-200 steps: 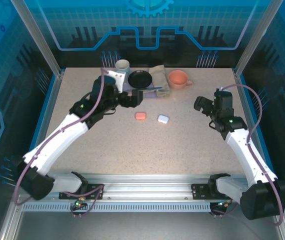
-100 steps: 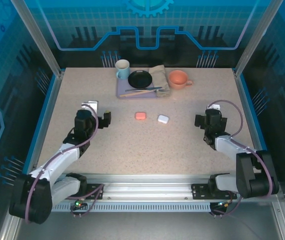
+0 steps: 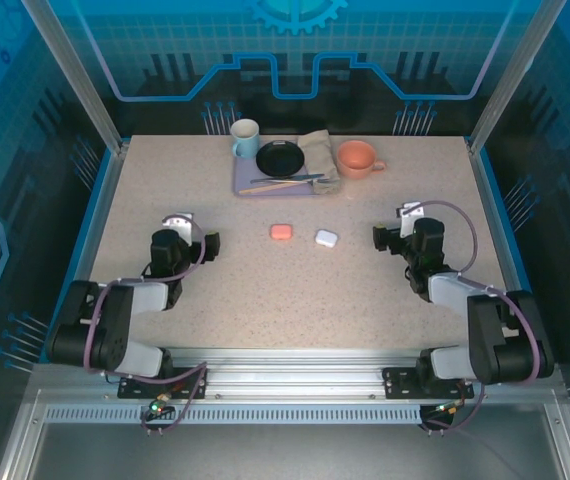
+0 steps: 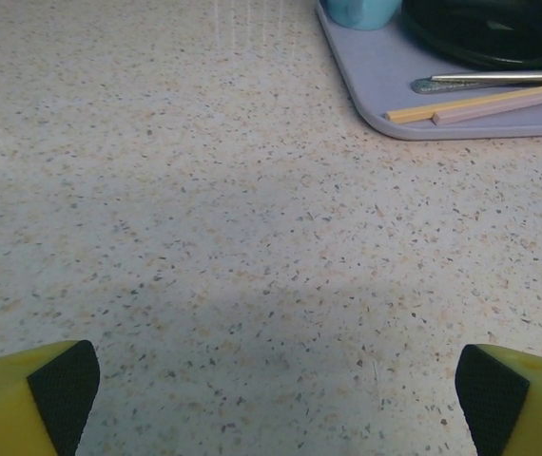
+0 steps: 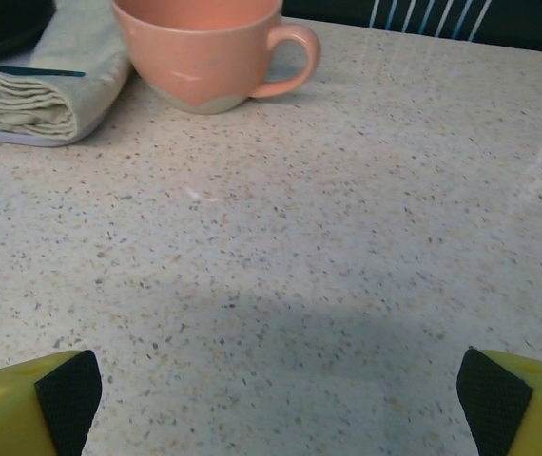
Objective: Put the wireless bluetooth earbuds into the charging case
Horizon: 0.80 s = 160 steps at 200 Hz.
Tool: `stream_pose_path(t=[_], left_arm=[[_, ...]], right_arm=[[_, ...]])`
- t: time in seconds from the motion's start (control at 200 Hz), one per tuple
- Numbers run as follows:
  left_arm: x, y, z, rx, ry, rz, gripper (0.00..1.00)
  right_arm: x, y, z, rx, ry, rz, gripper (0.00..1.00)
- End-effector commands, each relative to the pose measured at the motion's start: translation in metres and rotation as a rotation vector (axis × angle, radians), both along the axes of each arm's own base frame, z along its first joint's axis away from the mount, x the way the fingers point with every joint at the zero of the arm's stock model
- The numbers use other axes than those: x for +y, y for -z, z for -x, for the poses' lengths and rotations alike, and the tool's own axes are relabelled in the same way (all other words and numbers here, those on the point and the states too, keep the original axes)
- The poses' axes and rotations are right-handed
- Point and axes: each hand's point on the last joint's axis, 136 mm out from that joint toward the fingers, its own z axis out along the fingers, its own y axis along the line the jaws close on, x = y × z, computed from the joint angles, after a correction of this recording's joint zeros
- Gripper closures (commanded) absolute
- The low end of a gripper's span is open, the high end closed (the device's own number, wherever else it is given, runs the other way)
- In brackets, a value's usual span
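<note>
Two closed pebble-shaped charging cases lie mid-table, a salmon-pink case [image 3: 281,232] and a white case [image 3: 326,238] just right of it. The earbuds are out of view. My left gripper [image 3: 193,229] rests low at the near left, well left of the pink case, open over bare tabletop [image 4: 276,404]. At the near right my right gripper [image 3: 394,225] sits right of the white case, also open with nothing between its fingers [image 5: 276,404]. Both arms are folded back near their bases.
At the back stands a lavender tray [image 3: 247,184] [image 4: 376,85] with a black plate [image 3: 280,158], chopsticks [image 4: 480,106] and a spoon. A pale mug [image 3: 245,137], a folded cloth [image 5: 43,81] and a salmon cup [image 3: 357,158] [image 5: 200,52] stand nearby.
My left arm has drawn back from the middle of the table toward the near edge, and both arms have folded down low. The cases have not moved. Both grippers stayed open.
</note>
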Motion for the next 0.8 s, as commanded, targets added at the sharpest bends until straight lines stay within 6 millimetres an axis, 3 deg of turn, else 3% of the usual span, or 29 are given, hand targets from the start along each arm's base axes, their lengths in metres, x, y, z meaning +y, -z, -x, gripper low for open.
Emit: stream_pose_path(t=[0.0,0.03,0.07,0.15,0.19,0.795], left_arm=[[-0.002,-0.017,-0.02,-0.069,0.035,0.025,0.01],[0.0,-0.015,-0.022,-0.05,0.029,0.032,0.01],[0.003,-0.015,-0.022,-0.05,0.02,0.049,0.01],[0.005,-0.014,-0.023,-0.041,0.017,0.064,0.01],[0.007,-0.014,-0.024,-0.042,0.015,0.073,0.01],[0.008,-0.014,-0.024,-0.04,0.012,0.074,0.01]], right_arm=[[0.003,-0.007,-0.005,-0.103,-0.056,-0.055,0.0],[-0.001,0.002,0.0,-0.137,-0.03,-0.05,0.0],[-0.005,-0.004,-0.002,-0.211,0.01,-0.036,0.0],[0.009,0.007,-0.018,-0.072,-0.065,-0.024,0.0],[0.008,0.01,-0.016,-0.047,-0.069,-0.047,0.0],[0.007,0.01,-0.017,-0.05,-0.066,-0.046,0.0]])
